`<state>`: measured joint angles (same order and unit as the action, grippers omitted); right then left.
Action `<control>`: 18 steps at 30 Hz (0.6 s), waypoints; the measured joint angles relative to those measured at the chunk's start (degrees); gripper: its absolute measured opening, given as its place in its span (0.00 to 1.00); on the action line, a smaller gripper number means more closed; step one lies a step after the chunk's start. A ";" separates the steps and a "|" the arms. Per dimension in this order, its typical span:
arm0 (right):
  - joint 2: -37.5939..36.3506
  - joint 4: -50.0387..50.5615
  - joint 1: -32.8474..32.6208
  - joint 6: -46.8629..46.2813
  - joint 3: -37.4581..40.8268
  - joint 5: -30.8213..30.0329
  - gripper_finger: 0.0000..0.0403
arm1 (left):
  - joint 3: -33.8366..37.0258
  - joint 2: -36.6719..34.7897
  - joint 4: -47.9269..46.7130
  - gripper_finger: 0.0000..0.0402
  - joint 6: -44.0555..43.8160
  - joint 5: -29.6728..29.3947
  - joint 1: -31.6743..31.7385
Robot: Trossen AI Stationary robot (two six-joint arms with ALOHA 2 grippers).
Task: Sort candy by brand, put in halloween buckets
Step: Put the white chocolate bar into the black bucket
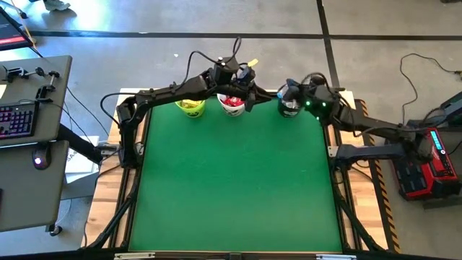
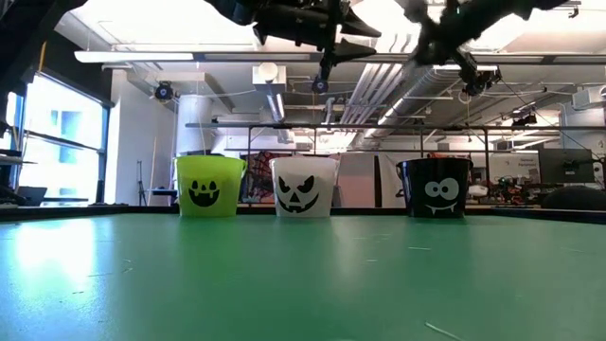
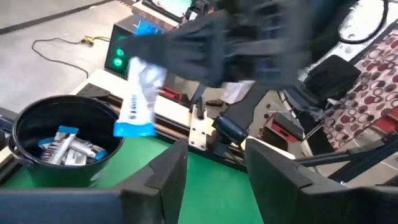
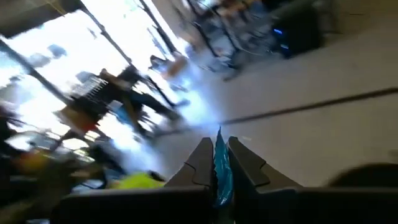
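Three buckets stand in a row at the table's far edge: lime green (image 1: 191,107) with yellow packets, white (image 1: 232,103) with red packets, black (image 1: 289,108) holding blue-and-white bars (image 3: 68,148). My right gripper (image 4: 219,163) hovers over the black bucket (image 3: 59,134), shut on a blue-and-white bar (image 3: 138,96). My left gripper (image 3: 214,177) is open and holds nothing, raised between the white and black buckets. In the low view the green (image 2: 209,186), white (image 2: 304,186) and black (image 2: 436,188) buckets rest on their bases. My right gripper pinches the blue-and-white bar between its two fingers; the wrapper (image 4: 221,167) stands up between the fingertips. In the left wrist view the bar hangs below the blurred gripper, its lower end (image 3: 132,129) lifted clear just above the black bucket's rim.
The green mat (image 1: 238,180) stretches from the buckets to the near edge. Off the table's right side lie red-and-black equipment (image 1: 422,162) and cables; a desk with a keyboard (image 1: 18,119) stands to the left.
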<state>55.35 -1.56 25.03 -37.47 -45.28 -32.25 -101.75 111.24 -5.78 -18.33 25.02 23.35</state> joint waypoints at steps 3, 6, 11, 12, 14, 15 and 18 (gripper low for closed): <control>0.34 6.38 5.79 0.62 0.00 2.65 0.01 | 0.00 0.00 0.10 0.39 0.46 -0.20 0.01; 1.72 10.19 10.35 4.09 0.00 3.52 0.01 | 0.00 0.00 0.11 0.39 0.49 -0.31 0.02; 6.27 11.94 16.63 7.99 0.00 5.99 0.01 | 0.02 0.00 0.64 0.33 0.45 -1.53 0.00; 7.44 12.25 17.61 7.98 0.00 6.19 0.01 | 0.02 0.00 0.98 0.32 0.43 -2.17 0.00; 9.99 12.86 19.46 7.99 0.00 6.35 0.01 | 0.02 0.00 1.62 0.30 0.44 -3.55 0.00; 11.30 12.90 20.36 7.99 0.00 6.71 0.01 | 0.02 0.00 1.98 0.29 0.46 -3.74 0.00; 15.31 12.01 22.79 9.20 0.01 9.18 0.01 | 0.02 0.00 2.58 0.27 -0.03 -3.78 0.00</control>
<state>70.67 10.45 47.82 -28.27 -45.27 -23.07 -101.73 111.24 -3.20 -18.36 21.23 23.35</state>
